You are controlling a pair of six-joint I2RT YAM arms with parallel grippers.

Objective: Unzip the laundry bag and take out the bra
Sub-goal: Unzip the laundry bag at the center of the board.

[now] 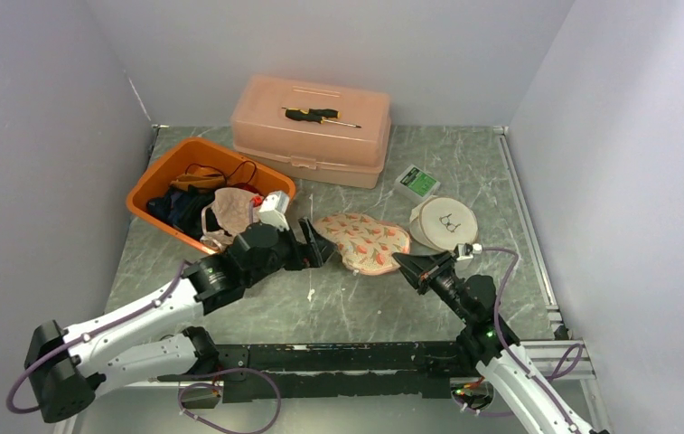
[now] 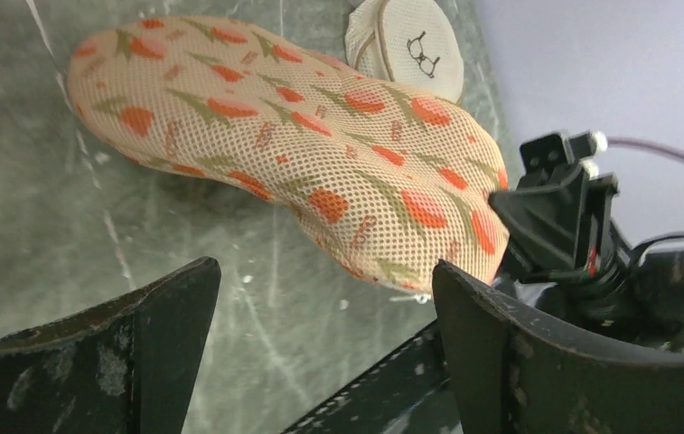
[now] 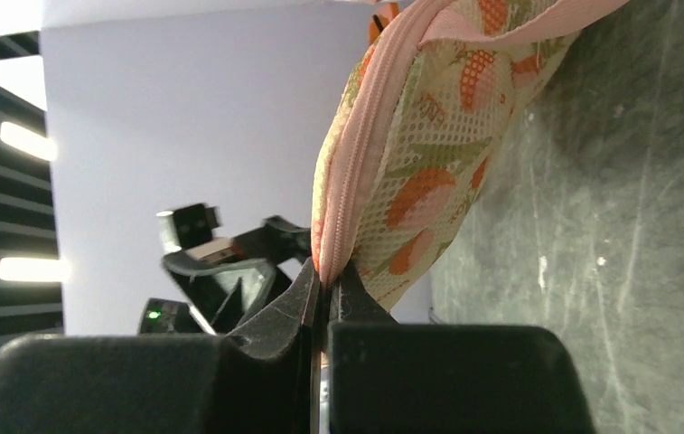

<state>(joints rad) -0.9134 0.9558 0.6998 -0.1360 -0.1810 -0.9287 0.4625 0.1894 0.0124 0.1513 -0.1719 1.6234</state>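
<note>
A: Right pincer (image 3: 324,282)?
B: Closed, nipping the pink zip seam (image 3: 363,136) of the laundry bag (image 3: 428,181). The bag's edge rises straight out of the jaws. I cannot tell whether the slider itself is caught or only the tape.
A: Left pincer (image 2: 320,289)?
B: Jaws wide apart, holding nothing. The bag hangs just ahead of it, off the surface (image 2: 40,226), between the two pincers.
A: Bra?
B: Not visible. The mesh looks filled and the seam looks shut where it shows, so presumably it is inside.
A: Doing the unzip well?
B: My judgement: confirm the slider is in the right jaws first. Close the left pincer on the mesh beside the zip as an anchor. Then draw the right along the seam line, not upward. Otherwise the whole bag is likely to come along.
</note>
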